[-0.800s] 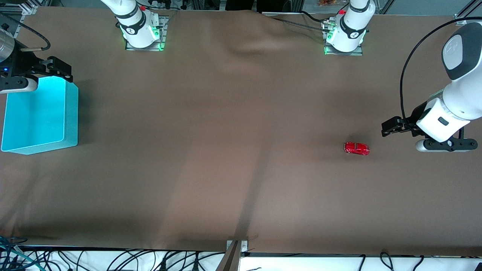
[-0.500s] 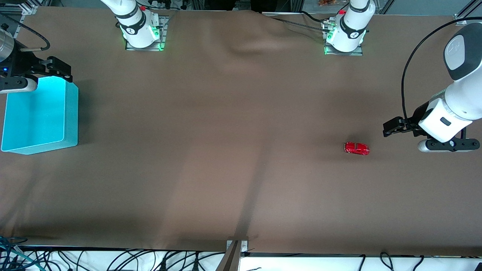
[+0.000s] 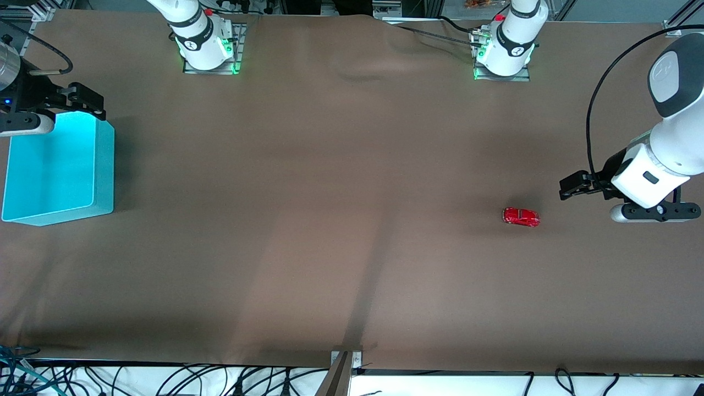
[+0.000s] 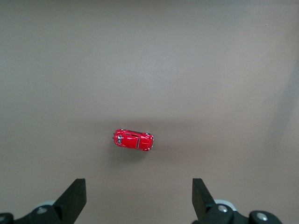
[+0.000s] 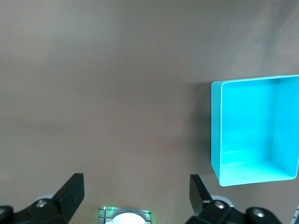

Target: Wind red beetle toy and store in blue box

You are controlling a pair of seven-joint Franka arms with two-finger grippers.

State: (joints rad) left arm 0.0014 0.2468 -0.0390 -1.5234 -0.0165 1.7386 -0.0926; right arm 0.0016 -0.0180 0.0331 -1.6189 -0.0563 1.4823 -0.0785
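Note:
The red beetle toy (image 3: 521, 216) stands alone on the brown table toward the left arm's end. My left gripper (image 3: 572, 186) hangs open and empty over the table beside the toy, toward the left arm's end. In the left wrist view the toy (image 4: 133, 139) lies a little ahead of the open left gripper (image 4: 138, 198). The blue box (image 3: 58, 170) is empty at the right arm's end. My right gripper (image 3: 85, 99) hangs open and empty over the table beside the box, toward the table's middle. In the right wrist view the box (image 5: 216, 135) lies off to one side of the right gripper (image 5: 135, 191).
The two arm bases (image 3: 209, 49) (image 3: 500, 55) with green lights stand along the table edge farthest from the front camera. Cables and a metal bracket (image 3: 344, 363) run along the nearest edge. The brown cloth has a wrinkle (image 3: 374, 69) between the bases.
My left arm has drawn back slightly toward its end of the table, away from the toy, and is moving now. The right arm, toy and box have not moved.

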